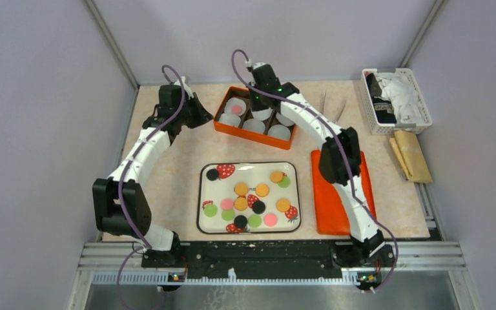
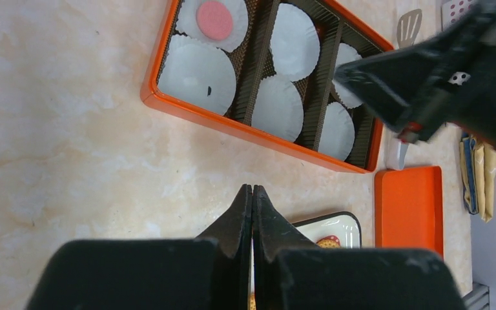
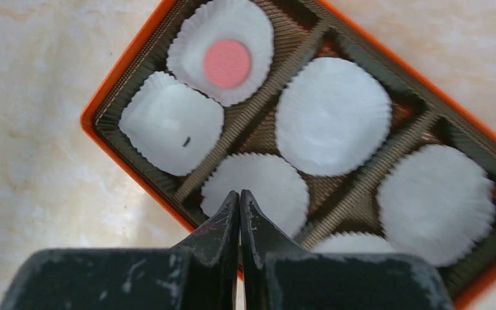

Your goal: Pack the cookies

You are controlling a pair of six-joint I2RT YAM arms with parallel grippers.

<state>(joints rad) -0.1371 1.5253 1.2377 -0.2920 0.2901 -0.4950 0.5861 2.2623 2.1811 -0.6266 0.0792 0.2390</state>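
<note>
Cookies (image 1: 241, 188) lie on a tray (image 1: 258, 173) on the near side of the orange box (image 1: 252, 137); one pink cookie (image 3: 227, 63) sits in a paper cup inside it. The left gripper (image 2: 252, 190), over bare beige table (image 1: 168, 161) beside the box, and the right gripper (image 3: 239, 194), above the box's rim, are both pressed closed and empty.

From above and behind the arm bases we look steeply down on the whole table (image 1: 181, 161), well back from it. From the left wrist we look down across the orange box (image 2: 232, 126) toward the right arm (image 2: 452, 71); from the right wrist we hang close over that same box, and its pink cookie (image 3: 227, 62) shows in all three views.
</note>
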